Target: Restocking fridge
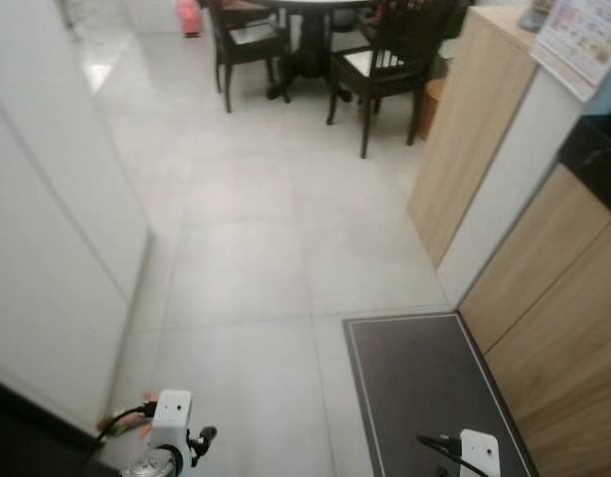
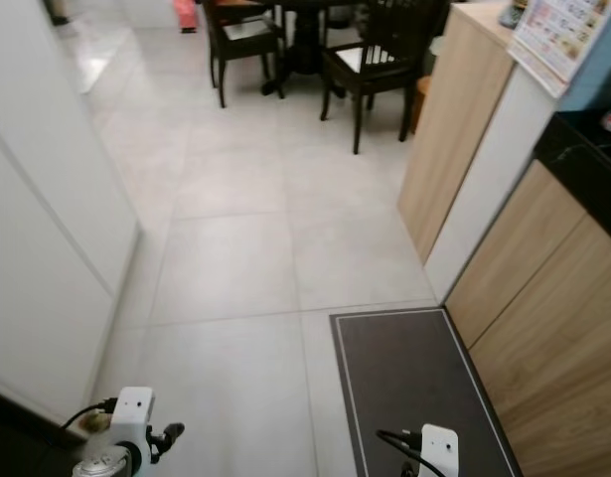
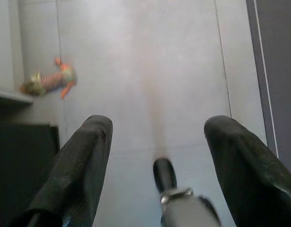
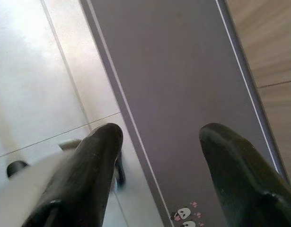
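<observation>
Both arms hang low at the bottom of the head views, the left wrist (image 1: 169,425) on the left and the right wrist (image 1: 479,449) on the right. In the left wrist view my left gripper (image 3: 157,142) is open over pale floor tiles, with nothing between its fingers (image 3: 83,161). My right gripper (image 4: 159,156) is open too, hanging above the edge of a dark floor mat (image 4: 183,94). A tall white panel (image 1: 47,248) rises close on my left; I cannot tell whether it is the fridge.
The grey mat (image 1: 424,388) lies along wooden cabinets (image 1: 553,318) on the right. Dark chairs (image 1: 384,65) and a table stand at the far end of the tiled floor (image 1: 245,229). A small orange toy (image 3: 48,81) lies beside the white panel's base.
</observation>
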Available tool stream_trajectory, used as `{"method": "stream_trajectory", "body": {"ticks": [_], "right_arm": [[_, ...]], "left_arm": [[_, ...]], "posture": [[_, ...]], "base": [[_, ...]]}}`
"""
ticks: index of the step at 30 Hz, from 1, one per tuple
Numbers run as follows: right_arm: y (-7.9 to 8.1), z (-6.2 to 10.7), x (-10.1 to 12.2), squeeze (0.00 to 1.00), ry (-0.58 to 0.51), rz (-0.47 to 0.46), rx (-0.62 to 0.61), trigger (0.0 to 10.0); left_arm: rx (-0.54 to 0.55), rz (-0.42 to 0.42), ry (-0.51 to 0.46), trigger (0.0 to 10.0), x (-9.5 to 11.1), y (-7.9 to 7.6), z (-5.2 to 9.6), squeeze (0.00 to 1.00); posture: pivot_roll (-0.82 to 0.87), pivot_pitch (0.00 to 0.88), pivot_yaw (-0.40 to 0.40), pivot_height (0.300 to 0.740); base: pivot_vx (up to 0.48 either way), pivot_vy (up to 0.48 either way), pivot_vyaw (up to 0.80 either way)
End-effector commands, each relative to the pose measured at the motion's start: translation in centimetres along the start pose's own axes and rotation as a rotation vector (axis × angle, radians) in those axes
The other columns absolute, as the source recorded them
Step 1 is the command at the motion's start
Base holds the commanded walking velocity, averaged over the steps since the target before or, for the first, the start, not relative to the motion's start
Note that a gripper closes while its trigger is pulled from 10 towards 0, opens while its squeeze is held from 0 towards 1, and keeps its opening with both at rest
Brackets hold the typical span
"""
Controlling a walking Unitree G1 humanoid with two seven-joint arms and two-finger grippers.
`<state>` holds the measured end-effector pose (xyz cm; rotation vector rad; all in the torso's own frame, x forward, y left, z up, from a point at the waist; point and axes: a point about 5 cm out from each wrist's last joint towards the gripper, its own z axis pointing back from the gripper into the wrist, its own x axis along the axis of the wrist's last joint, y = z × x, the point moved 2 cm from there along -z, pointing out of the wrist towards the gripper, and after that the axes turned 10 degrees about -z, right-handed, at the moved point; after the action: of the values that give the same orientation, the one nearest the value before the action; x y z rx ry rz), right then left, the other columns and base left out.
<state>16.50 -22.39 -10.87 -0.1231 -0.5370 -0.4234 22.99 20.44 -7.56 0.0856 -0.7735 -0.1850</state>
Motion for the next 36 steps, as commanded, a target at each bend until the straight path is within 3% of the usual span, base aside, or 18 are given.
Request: {"method": "stream_trajectory", "body": {"ticks": [1, 12, 17, 36], "right_arm": [[-0.46, -0.02, 0.39, 0.0, -0.016, -0.004, -0.009, 10.0], [-0.38, -0.01, 0.47, 0.0, -0.023, 0.024, 0.008, 10.0], [-0.34, -0.01, 0.48, 0.0, -0.024, 0.014, 0.011, 10.0], [-0.27, -0.01, 0.48, 0.0, -0.028, -0.017, 0.0, 10.0]], "left_arm": [[-0.013, 0.0, 0.03, 10.0, -0.9, -0.58, 0.15, 0.0], [-0.014, 0.001, 0.031, 10.0, -0.97, -0.58, 0.17, 0.0], [-0.014, 0.001, 0.03, 10.0, -0.94, -0.57, 0.16, 0.0], [-0.014, -0.002, 0.029, 10.0, -0.83, -0.44, 0.14, 0.0]], "posture": [[-0.19, 0.044, 0.004, 0.74], [-0.19, 0.041, 0.004, 0.74], [-0.19, 0.046, 0.005, 0.74], [-0.19, 0.056, 0.01, 0.74]], "base": [[0.386, 0.0, 0.0], [0.389, 0.0, 0.0], [0.392, 0.0, 0.8], [0.392, 0.0, 0.0]]}}
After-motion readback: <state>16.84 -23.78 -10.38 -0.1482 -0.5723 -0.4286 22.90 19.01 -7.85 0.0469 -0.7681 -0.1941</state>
